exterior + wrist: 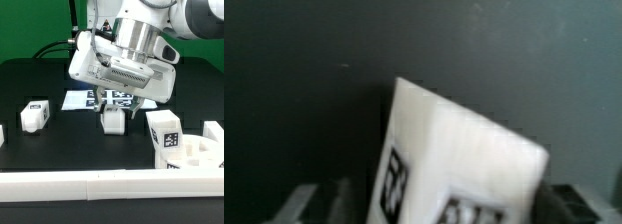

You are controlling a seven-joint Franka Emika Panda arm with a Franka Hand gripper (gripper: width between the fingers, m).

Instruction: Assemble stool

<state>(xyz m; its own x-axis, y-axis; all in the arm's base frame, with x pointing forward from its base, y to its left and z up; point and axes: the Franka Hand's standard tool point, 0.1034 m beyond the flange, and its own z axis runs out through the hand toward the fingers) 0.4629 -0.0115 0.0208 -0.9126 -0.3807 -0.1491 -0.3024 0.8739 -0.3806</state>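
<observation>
Open table between outer leg and middle leg — tagged leg and rail hem the rest.

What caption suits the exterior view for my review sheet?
Panda gripper above the white middle leg of the stool kit; another leg lies apart, long white rail across the foreground.
</observation>
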